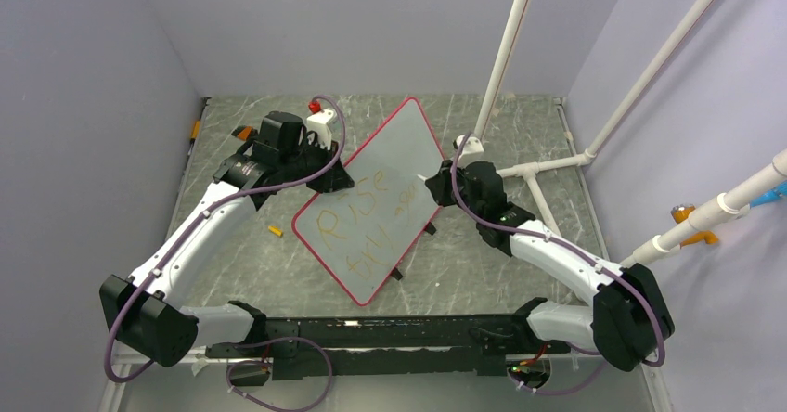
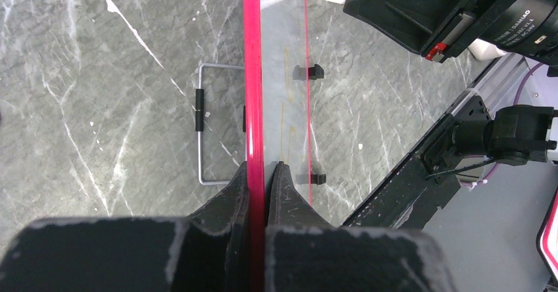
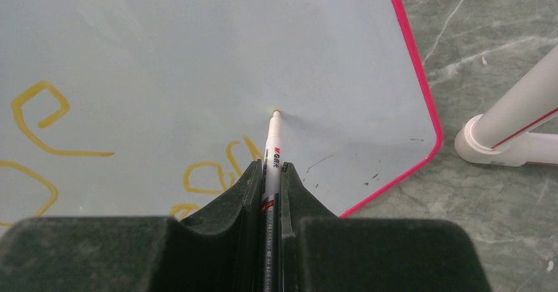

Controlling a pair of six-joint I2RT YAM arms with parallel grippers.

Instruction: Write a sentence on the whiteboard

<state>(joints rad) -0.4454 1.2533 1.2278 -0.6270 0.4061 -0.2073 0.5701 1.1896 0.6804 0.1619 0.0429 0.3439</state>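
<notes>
The table [image 1: 278, 273] is a flat slab of grey stone pattern with pale veins, and one small orange-yellow cap [image 1: 275, 230] lies on it beside the left arm; that arm, white shells with black joints and a purple cable, reaches up and inward from its base, elbow bent; the left gripper [image 2: 258, 167] has its two black fingers pinched tight on the thin red-pink rim of the whiteboard [image 1: 390, 152], one finger on each face; a bent wire loop [image 2: 210, 124] lies just beside that rim; the single board, smooth, pale grey-white and round-cornered, sits diagonally at the table's middle between the two arms, with two small black clips [image 1: 430, 229] on its near right edge; the sentence [image 1: 357, 222] runs across its lower half in thin, wobbly orange-yellow strokes; the right gripper [image 3: 270, 167], at the end of an arm angled in from the right, is clamped on one slim white marker [image 3: 272, 141], whose tip is at the bare surface near the board's right corner, just past the last letters; white round pipes [image 1: 506, 50] rise from the table beyond.
</notes>
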